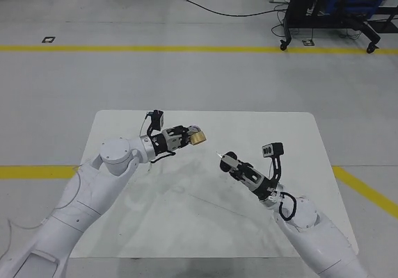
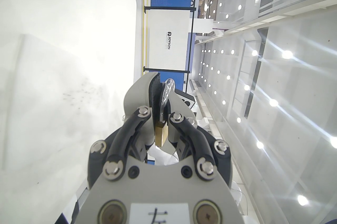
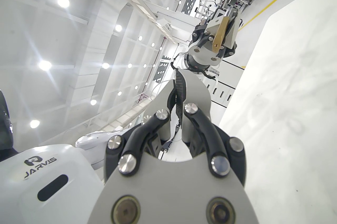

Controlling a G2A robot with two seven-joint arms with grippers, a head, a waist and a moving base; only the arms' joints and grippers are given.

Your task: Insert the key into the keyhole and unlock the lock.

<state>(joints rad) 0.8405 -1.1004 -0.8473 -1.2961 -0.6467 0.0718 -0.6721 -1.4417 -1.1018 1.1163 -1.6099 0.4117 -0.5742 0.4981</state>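
Top view: left gripper clamped on a brass padlock above the white table; right gripper, well apart, pinched shut on a small key.

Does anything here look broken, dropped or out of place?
Nothing stands out. The left gripper holds the brass padlock above the white table; the right gripper holds the key, pointed toward the padlock, with a gap between them.

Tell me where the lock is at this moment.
In the top view the lock is clamped in the left gripper, lifted above the far middle of the table. The key, in the right gripper, points at it from nearby without touching.
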